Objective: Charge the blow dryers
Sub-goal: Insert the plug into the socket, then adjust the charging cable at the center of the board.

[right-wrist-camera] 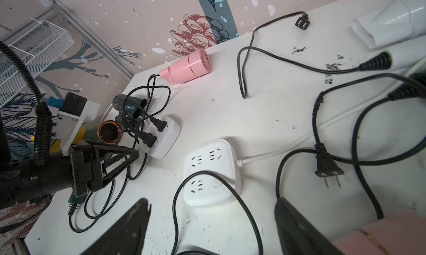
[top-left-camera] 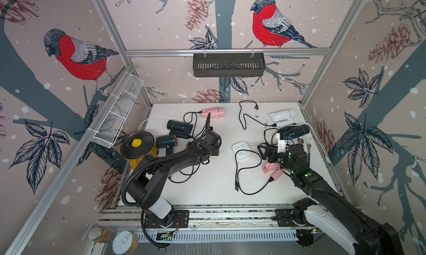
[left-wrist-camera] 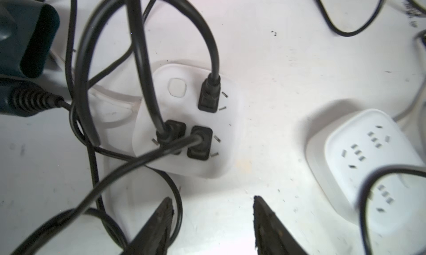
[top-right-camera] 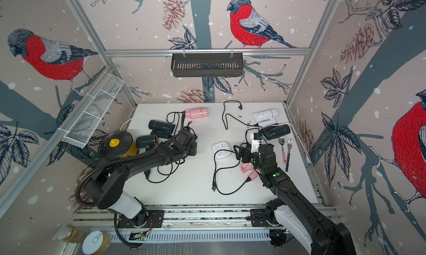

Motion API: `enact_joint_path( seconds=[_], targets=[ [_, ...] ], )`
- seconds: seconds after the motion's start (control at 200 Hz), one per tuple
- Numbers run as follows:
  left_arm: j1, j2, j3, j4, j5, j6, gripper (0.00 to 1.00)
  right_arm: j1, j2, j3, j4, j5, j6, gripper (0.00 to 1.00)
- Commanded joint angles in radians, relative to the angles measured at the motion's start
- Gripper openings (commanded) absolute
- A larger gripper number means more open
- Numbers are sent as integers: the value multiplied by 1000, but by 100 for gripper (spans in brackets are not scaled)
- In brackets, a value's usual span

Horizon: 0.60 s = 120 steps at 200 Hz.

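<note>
Several blow dryers lie on the white table: a pink one (top-left-camera: 213, 112) at the back, a black one (top-left-camera: 179, 127), a dark green one with copper nozzle (top-left-camera: 166, 142), a white one (top-left-camera: 282, 116), another black one (top-left-camera: 297, 130). A second pink one (top-left-camera: 272, 171) lies partly under my right arm. My left gripper (left-wrist-camera: 212, 199) hangs open and empty just off a white power strip (left-wrist-camera: 191, 118) that has three black plugs in it. My right gripper (right-wrist-camera: 211, 203) is open over a cord loop beside a second, empty power strip (right-wrist-camera: 212, 171). A loose plug (right-wrist-camera: 327, 168) lies nearby.
A yellow pot with a black lid (top-left-camera: 137, 144) stands at the table's left edge. A spoon and fork (top-left-camera: 309, 145) lie on the right. A wire basket (top-left-camera: 117, 113) and a black shelf (top-left-camera: 228, 65) hang on the walls. Loose cords cross the middle.
</note>
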Motion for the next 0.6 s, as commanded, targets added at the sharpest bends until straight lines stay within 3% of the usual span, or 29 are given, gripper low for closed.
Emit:
enact_joint_path(
  seconds=[0.0,0.215,0.43,0.595],
  targets=[
    [1,-73,-39,60,99,-46,68,9,-3,44,-78,84,-12,78],
    [1,-229,-175,199,271,-134,98,-20,1,142,-217,183,9,69],
    [4,-314,-374,504,422,-255,98,-127,84,264,-296,154,-30,57],
    [4,-322,-438,637,478,-282,98,-223,289,419,-311,56,-41,47]
  ],
)
